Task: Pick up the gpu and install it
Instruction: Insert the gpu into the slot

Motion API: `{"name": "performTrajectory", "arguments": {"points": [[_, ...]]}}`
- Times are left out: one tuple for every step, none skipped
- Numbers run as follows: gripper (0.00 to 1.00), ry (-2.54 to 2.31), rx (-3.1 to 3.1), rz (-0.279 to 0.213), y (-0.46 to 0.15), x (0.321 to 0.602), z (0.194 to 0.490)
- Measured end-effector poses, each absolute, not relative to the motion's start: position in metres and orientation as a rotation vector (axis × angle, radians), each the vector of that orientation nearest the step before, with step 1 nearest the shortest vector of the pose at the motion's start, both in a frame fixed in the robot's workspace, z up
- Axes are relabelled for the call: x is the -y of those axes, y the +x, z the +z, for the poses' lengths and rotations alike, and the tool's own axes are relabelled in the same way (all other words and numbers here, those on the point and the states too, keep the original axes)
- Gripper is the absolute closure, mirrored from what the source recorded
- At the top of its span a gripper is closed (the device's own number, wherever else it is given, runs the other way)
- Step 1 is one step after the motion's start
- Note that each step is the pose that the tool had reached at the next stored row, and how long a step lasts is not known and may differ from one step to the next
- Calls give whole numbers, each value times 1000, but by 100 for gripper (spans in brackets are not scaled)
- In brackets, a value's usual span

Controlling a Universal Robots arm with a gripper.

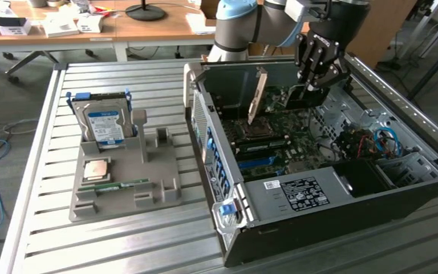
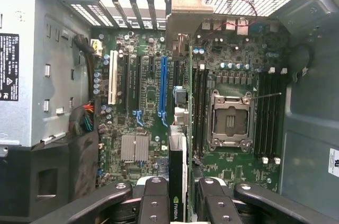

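My gripper reaches down into the open computer case and is shut on the gpu. The card stands on edge above the motherboard, its tan end pointing toward the exterior view's left. In the wrist view the gpu is edge-on between the two black fingers, and a green logo sits on the part near the gripper. It runs between the blue slot and the memory slots, toward the bracket at the case's rear wall. Whether it sits in a slot I cannot tell.
A grey fixture tray at the exterior view's left holds an upright hard drive, a processor and a green memory stick. The power supply fills the case's near end. Both stand on a slatted metal table.
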State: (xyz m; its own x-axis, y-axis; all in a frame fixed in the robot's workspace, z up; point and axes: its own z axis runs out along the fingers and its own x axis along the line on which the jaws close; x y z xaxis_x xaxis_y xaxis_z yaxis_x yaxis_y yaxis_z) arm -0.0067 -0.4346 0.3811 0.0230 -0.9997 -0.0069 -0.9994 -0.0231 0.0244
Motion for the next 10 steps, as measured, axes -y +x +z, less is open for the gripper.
{"name": "performTrajectory", "arguments": {"points": [[74,2238,2187,-34,-7,435,381],[74,2238,2187,-34,-7,435,381],[74,2238,2187,-34,-7,435,381],[74,2238,2187,-34,-7,435,381],[74,2238,2187,-34,-7,435,381],[74,2238,2187,-34,-7,435,381],[74,2238,2187,-34,-7,435,381],[74,2238,2187,-34,-7,435,381],[74,2238,2187,-34,-7,435,381],[74,2238,2187,-34,-7,435,381]]}}
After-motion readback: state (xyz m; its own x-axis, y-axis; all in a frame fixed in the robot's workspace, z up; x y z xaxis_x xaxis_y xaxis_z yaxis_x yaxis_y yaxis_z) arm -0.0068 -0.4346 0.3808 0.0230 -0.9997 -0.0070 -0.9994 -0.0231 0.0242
